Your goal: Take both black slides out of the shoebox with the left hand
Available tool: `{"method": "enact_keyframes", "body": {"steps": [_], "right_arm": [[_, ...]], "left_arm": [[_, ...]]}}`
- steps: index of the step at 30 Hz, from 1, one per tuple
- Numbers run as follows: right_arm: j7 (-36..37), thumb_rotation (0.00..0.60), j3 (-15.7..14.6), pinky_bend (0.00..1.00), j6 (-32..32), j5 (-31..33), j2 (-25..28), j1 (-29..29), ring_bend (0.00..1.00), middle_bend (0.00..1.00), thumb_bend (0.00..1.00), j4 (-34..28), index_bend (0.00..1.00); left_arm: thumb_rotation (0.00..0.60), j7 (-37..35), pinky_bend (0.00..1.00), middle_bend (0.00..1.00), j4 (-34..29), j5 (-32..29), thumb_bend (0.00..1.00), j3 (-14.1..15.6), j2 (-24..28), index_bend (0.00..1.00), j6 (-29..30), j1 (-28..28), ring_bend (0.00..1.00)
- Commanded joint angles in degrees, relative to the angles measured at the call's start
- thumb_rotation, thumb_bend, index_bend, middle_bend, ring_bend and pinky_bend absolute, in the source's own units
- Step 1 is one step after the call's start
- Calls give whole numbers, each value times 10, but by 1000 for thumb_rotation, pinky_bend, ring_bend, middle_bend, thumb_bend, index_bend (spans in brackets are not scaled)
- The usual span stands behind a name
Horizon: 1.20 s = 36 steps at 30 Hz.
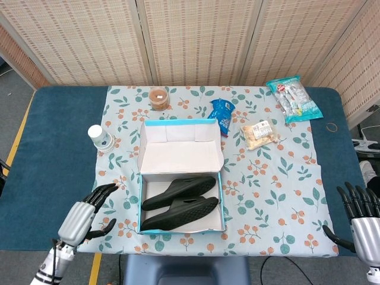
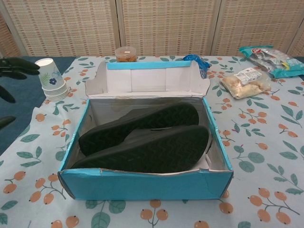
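Two black slides (image 1: 178,202) soles-up, overlapping in shoebox (image 1: 180,128), just right of fingertips, untouched | left hand (image 1: 83,214) fingers apart, empty, poised beside box for reach-in | right hand (image 1: 359,217) fingers apart, idle, well apart.

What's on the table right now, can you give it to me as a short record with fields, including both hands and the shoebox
shoebox: open, lid folded back, mid-table
black slides: both inside the shoebox, side by side, soles up
left hand: open, fingers spread, left of the shoebox, touching nothing
right hand: open, at the table's near right corner, holding nothing
paper cups: stacked, left of the box
snack bags: three, far right of the box
round tub: behind the box
task state: no slide taken out yet
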Motion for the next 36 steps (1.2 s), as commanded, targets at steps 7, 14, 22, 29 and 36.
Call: {"method": "enact_keyframes", "body": {"steps": [7,14,22,29,36], "right_arm": [[2,409,14,0,-20,4,2,-3,0,0,151,-4,0],[14,409,24,0,-22,7,7,-10,0,0,151,-4,0],[32,409,32,0,-25,9,15,-16,0,0,152,-5,0],[39,406,42,0,-22,15,18,-24,0,0,152,-6,0],[37,402,48,0,-22,17,19,-29,0,0,154,-8,0]], "left_arm": [[600,247,300,129,-82,-298,403,-121,-132,181,-86,-150,117],[600,320,322,146,-45,-353,376,-119,-213,185,-63,-201,128],[600,357,326,158,24,-374,371,-121,-262,208,-51,-234,155],[600,375,360,212,64,-405,362,-118,-279,215,-44,-250,198],[600,432,469,265,87,-460,338,-124,-301,268,-21,-270,262]]}}
